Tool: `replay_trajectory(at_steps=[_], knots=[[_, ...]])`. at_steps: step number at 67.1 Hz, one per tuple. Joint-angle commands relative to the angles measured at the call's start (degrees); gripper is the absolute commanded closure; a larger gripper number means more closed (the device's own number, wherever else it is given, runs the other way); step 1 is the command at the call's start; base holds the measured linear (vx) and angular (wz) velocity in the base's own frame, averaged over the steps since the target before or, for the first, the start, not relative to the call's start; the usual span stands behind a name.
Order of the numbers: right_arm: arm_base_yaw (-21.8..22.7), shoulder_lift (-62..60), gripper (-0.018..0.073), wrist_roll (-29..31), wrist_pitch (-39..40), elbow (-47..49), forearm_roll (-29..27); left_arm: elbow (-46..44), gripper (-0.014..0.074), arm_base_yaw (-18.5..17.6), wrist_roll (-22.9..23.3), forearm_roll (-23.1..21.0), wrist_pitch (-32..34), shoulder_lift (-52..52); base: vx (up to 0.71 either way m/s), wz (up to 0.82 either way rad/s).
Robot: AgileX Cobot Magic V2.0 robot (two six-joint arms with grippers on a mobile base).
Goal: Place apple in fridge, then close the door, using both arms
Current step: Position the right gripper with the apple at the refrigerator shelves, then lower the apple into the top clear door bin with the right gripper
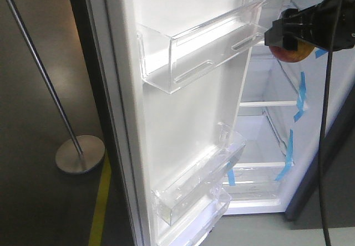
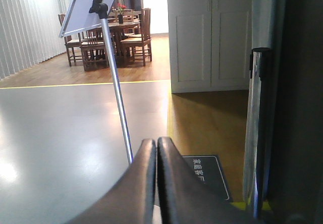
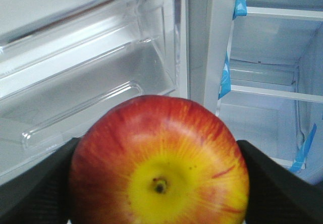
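One apple [image 3: 159, 163] — snug within the right hand [image 3: 159, 186]

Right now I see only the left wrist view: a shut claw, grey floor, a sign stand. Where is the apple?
Observer: The right claw grips the apple, a finger on either side.
Operator: Is the fridge door open?
Observer: Yes, the door stands wide open, white inner side to the front camera.
Operator: Apple on a shelf yet?
Observer: No, it is held in the air beside the door's top bin, before the open fridge.
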State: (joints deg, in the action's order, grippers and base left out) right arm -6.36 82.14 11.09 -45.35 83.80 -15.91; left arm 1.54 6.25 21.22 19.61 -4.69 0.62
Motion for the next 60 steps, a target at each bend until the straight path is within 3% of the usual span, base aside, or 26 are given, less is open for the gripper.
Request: replay_trajectory(at_steps=[1, 15, 27, 32, 38, 48, 60], knots=[[-0.10, -2.10, 0.0454, 0.56, 4.05, 1.83, -1.27, 0.86, 0.0604, -0.16, 0.53, -0.25, 4.06, 0.94, 0.00, 0.00], [0.20, -5.69, 0.0454, 0.64, 4.08, 1.83, -1.15, 0.86, 0.0604, -0.16, 6.33, -5.73, 5.89, 0.94, 0.00, 0.00], [0.20, -12.17, 0.0454, 1.71, 13.85, 1.83, -3.24, 0.86, 0.0604, -0.16, 7.65, -7.05, 7.13, 0.94, 0.00, 0.00], [0.20, -12.96, 0.0454, 5.19, 17.86, 2.22, -7.44, 0.86, 0.0604, -0.16, 7.65, -7.05, 7.32, 0.94, 0.00, 0.00], [-0.10, -11.93, 0.0454, 13.39, 18.46, 3.97, -14.02, 0.86, 0.0604, -0.16, 7.65, -7.05, 7.35, 0.94, 0.00, 0.00], [-0.10, -7.07, 0.0450, 27.76, 13.28, 9.49, -28.84, 0.86, 0.0604, -0.16, 7.65, -7.04, 8.03, 0.94, 0.00, 0.00], [-0.10, 1.22, 0.0435, 35.63, 7.29, 16.31, -37.31, 0.86, 0.0604, -0.16, 7.65, -7.04, 10.24, 0.94, 0.00, 0.00]])
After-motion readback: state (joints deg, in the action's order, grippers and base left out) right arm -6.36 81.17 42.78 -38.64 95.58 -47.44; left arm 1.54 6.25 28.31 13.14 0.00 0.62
